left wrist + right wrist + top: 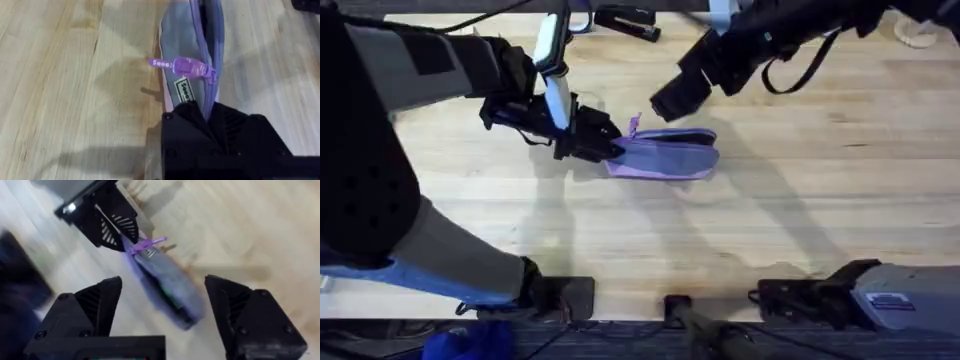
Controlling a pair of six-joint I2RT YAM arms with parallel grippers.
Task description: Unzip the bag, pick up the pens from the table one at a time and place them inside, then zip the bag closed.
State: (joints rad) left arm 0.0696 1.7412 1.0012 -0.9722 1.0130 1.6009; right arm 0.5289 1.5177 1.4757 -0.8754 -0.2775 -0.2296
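Bags: one lavender bag [665,157] lying on the counter [800,210], near its middle.
Zipper: open along most of the top; the purple pull tab [182,66] sits near the left-held end.
Inside the bag: something green shows through the opening in the right wrist view; too blurred to name.
Left jaws [600,146]: clamped on the bag's end.
Right jaws [162,310]: spread wide, holding nothing, hovering above the bag.

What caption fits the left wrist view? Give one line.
Left hand pinches the lavender bag's end, zipper pull nearby.
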